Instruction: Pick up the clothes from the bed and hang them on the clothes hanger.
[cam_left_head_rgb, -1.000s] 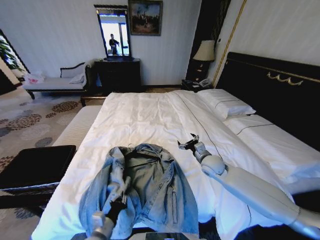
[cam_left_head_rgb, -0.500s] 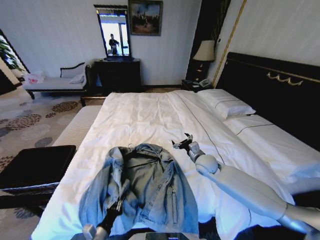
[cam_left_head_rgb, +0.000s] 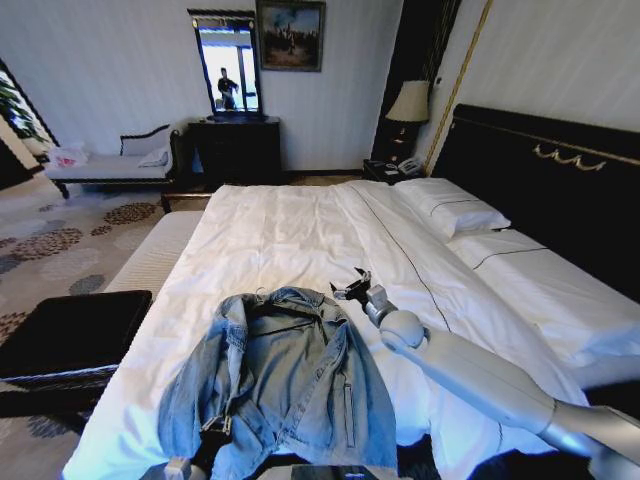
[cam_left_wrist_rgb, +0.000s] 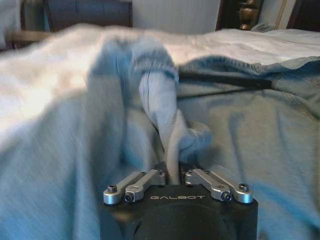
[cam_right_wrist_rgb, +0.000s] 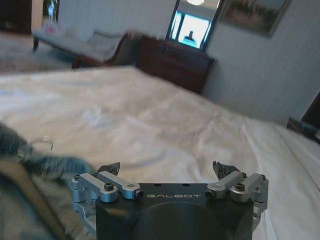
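Two risks stand out. The left gripper (cam_left_wrist_rgb: 177, 176), low at the near edge of the bed (cam_left_head_rgb: 300, 225), is clamped on a narrow bunched fold of the denim jacket (cam_left_head_rgb: 285, 375). So thin a pinch of heavy cloth could slide out once the weight comes onto it, or the garment could hang lopsided and swing. The other risk lies with the right gripper (cam_left_head_rgb: 352, 288), which hovers with its jaws spread wide just beside the collar. If it closes off target it may catch the white duvet (cam_left_head_rgb: 290, 235) along with the denim, or drag the collar off the clothes hanger (cam_left_wrist_rgb: 225, 82).

That hanger appears to be the thin black bar crossing inside the collar in the left wrist view, though little of it is exposed, so how well it sits in the shoulders is hard to judge.

The jacket lies spread on the near end of the bed, collar toward the dresser and mirror. It is pale washed blue, rumpled, with one sleeve trailing along its left side.
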